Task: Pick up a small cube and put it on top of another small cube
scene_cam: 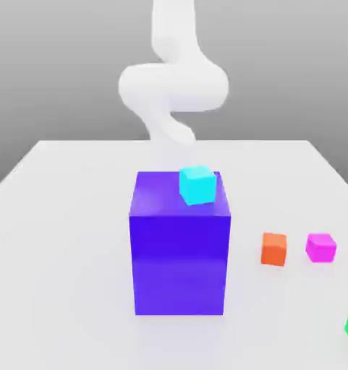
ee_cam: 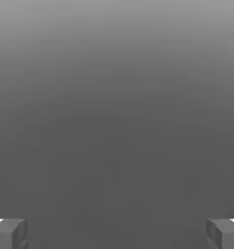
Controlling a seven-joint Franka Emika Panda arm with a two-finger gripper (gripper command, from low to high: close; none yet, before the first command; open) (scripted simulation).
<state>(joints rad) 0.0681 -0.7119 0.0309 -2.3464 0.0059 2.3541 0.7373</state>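
The two-finger gripper stands wide open, holding nothing. The small magenta cube sits on the pale flat table, apart from the small orange cube.

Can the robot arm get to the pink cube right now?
Probably yes: the pink cube sits on the table with nothing on top, and the gripper is open and empty. The orange cube is beside it, with a gap between.
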